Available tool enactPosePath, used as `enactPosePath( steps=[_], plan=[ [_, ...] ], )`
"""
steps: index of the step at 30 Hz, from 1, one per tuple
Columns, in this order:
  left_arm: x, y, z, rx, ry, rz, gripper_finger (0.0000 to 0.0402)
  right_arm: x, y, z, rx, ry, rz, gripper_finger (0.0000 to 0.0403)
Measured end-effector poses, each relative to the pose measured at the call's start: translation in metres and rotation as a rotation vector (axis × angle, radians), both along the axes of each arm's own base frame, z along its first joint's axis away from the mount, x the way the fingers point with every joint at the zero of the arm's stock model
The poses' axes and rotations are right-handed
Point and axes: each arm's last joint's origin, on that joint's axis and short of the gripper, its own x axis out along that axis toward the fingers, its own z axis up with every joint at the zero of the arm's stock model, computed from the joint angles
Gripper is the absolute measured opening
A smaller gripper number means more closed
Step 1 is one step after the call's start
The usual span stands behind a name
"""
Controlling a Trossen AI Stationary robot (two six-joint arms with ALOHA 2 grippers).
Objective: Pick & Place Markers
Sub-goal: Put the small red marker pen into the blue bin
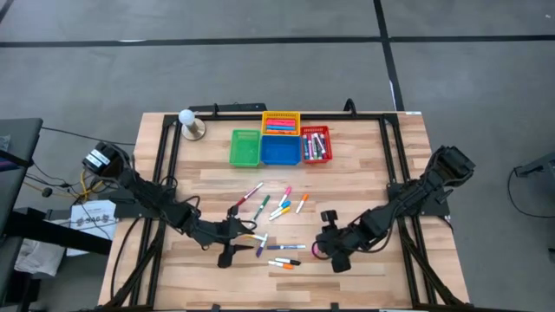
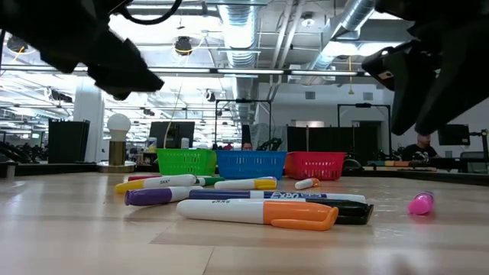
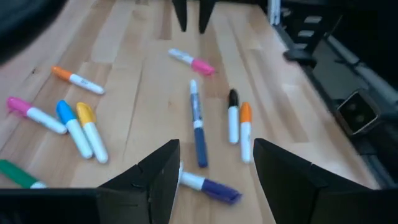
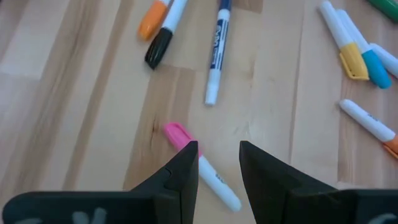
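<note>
Several markers [image 1: 279, 208] with white barrels and coloured caps lie scattered flat on the wooden table's middle. A nearer group [image 2: 260, 210] holds purple, blue, black and orange ones. My left gripper [image 3: 214, 168] is open and hovers above a purple-capped marker [image 3: 208, 185], its fingers standing on either side of it. My right gripper [image 4: 217, 155] is open above a pink-capped marker [image 4: 199, 163], which lies alone on the table [image 2: 420, 202]. In the low view both grippers hang clear of the tabletop.
Small baskets stand in a cluster at the table's far side: green [image 1: 245, 148], blue [image 1: 280, 150], red [image 1: 316, 144] and yellow [image 1: 280, 122]; the yellow and red ones hold markers. A white ball on a stand [image 1: 188, 123] sits far left. Bare wood lies toward the near edge.
</note>
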Motion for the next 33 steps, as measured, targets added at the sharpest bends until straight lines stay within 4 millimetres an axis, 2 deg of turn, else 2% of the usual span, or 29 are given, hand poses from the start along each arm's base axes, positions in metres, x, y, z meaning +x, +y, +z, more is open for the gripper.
enactPosePath(
  steps=[4,9,15,21,25,33],
  plan=[
    [0.002,0.001,-0.011,0.065,0.019,0.072,0.0205,0.003,0.001,0.002,0.048,-0.041,-0.056,0.0107],
    [0.007,0.015,-0.021,0.184,0.009,0.312,0.0205,0.008,0.004,0.006,0.088,-0.116,-0.122,0.0107],
    [0.011,0.029,-0.024,0.143,0.017,0.435,0.0205,0.008,0.005,0.007,0.121,-0.112,-0.148,0.0107],
    [0.007,0.050,-0.037,0.132,0.143,0.600,0.0205,0.008,0.004,0.006,0.116,-0.108,-0.149,0.0107],
    [0.007,0.058,-0.040,0.095,0.174,0.655,0.0205,0.008,0.004,0.006,0.116,-0.109,-0.149,0.0107],
    [0.007,0.059,-0.040,0.115,0.180,0.646,0.0205,0.008,0.004,0.006,0.113,-0.111,-0.152,0.0107]
  ],
)
